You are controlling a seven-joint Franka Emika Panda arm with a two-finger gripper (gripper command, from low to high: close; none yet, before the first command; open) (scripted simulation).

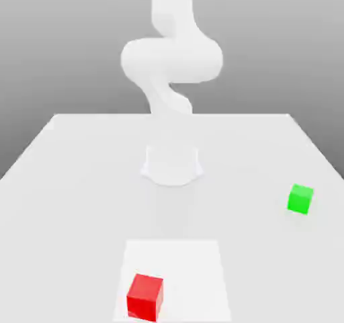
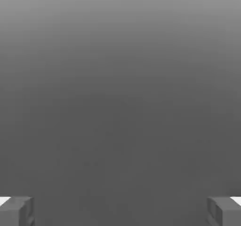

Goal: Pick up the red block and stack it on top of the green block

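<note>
White tabletop (image 1: 80, 180) is stretching under a plain grey backdrop, with the arm (image 1: 171, 60) rising from its base at centre. Relative to that base, the red block (image 1: 145, 297) is sitting at about six o'clock on a paler square patch (image 1: 195, 268), while the green block (image 1: 300, 199) is resting near four o'clock, well apart. In the hand view the gripper (image 2: 120, 211) is standing wide, its fingertips (image 2: 16, 211) holding nothing.

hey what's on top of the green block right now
Nothing is on the green block; its top face is bare. The red block sits apart on the table.
</note>
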